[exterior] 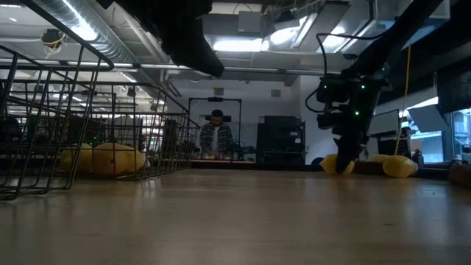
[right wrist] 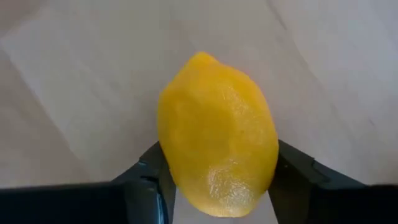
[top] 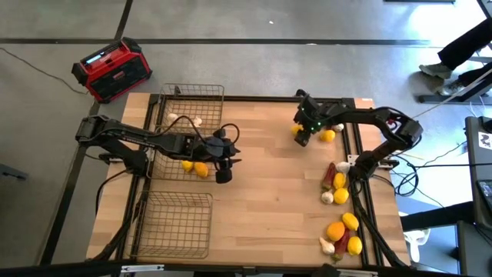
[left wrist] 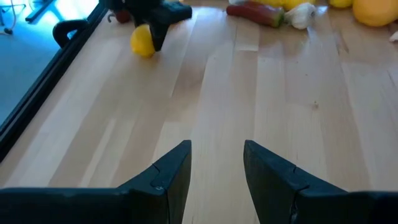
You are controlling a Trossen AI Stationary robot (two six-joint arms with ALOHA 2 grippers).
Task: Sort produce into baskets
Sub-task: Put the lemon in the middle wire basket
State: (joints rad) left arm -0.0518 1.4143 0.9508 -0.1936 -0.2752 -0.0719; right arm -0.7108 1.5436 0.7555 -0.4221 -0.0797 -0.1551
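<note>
Lemon (right wrist: 217,134) clamped in right pincer (right wrist: 217,186); left pincer (left wrist: 216,165) apart; no writing legible.

Both arms are showing matte black, jointed links with thin black cables looping alongside them. The right arm (top: 361,123) is glowing with small green lights near its wrist. The left claw (left wrist: 214,177) is showing two flat, angular dark fingers with bevelled tips.

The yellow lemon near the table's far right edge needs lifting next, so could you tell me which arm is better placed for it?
The right arm: its right gripper already has a finger on each side of the yellow lemon. The left gripper hangs empty by the middle wire mesh basket.
</note>
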